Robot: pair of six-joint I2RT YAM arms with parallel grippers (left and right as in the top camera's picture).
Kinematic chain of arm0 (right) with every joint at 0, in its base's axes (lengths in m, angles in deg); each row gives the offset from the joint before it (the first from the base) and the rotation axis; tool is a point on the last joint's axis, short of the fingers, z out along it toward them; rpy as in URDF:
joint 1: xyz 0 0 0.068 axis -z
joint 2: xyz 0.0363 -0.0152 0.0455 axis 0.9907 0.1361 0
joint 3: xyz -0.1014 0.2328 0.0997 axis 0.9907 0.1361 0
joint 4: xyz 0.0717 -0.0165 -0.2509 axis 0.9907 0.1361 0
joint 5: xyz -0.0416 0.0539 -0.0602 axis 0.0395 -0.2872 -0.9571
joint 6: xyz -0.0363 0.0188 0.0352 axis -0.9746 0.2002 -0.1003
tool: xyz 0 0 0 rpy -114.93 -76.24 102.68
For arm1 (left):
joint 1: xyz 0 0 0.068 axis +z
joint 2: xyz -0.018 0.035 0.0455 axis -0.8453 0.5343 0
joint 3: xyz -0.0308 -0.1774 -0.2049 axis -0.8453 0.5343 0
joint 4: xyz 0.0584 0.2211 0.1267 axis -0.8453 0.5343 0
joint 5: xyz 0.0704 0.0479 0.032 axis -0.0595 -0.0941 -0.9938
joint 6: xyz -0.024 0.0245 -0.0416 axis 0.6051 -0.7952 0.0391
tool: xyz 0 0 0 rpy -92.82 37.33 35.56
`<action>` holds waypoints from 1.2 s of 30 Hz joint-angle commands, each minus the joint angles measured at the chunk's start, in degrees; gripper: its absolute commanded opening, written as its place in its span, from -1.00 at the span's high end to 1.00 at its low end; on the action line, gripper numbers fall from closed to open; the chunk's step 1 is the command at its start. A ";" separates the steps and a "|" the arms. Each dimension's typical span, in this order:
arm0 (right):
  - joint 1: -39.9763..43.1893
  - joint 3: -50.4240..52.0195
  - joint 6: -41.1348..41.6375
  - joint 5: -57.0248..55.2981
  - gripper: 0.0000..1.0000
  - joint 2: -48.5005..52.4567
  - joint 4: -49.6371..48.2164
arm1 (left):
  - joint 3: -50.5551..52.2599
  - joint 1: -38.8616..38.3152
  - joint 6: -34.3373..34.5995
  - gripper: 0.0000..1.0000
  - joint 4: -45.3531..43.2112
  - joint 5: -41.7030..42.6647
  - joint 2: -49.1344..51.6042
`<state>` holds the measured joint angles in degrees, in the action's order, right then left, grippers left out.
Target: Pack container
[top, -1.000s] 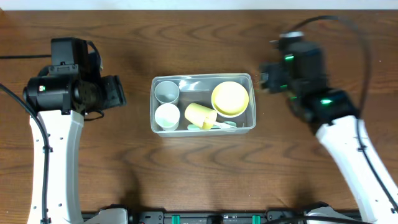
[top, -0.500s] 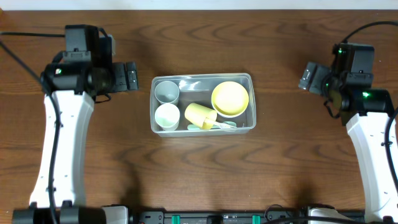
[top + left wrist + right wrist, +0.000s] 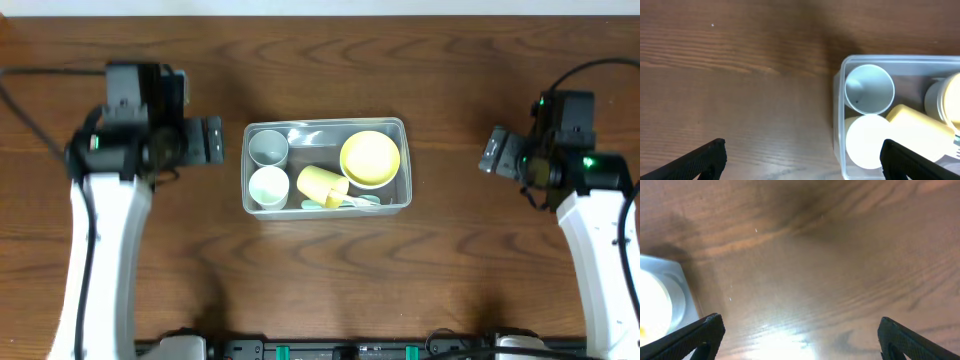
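Note:
The container is a clear rectangular bin at the table's centre. It holds a grey cup, a white cup, a yellow cup on its side, a yellow bowl and pale utensils. My left gripper is open and empty, just left of the bin. In the left wrist view the bin's corner lies between its fingers. My right gripper is open and empty, well right of the bin. Its wrist view shows the bin's edge at the left.
Bare brown wooden table lies all around the bin. The table's far edge runs along the top of the overhead view. Cables trail from both arms at the left and right edges.
The right arm has drawn away from the bin to the right and then slightly nearer. The left gripper has turned slightly and sits a bit closer to the bin. The bin's contents are unchanged.

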<state>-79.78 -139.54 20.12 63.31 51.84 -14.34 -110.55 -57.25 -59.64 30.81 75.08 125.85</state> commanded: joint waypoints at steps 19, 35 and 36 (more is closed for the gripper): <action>-14.88 32.76 11.91 -11.63 -0.99 -32.37 -8.33 | 36.17 -0.15 3.87 -0.96 -12.48 -0.04 -43.82; -14.88 32.79 11.91 -10.64 -0.98 -32.39 -8.31 | 36.17 -0.17 3.87 -0.96 -12.48 -0.04 -43.58; -14.88 32.79 11.91 -10.67 -0.98 -32.39 -8.31 | 36.17 -0.15 3.87 -0.96 -12.48 -0.04 -43.58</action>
<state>-94.10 -106.93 31.22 52.84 19.91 -22.56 -74.44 -57.41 -56.69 18.66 75.08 82.10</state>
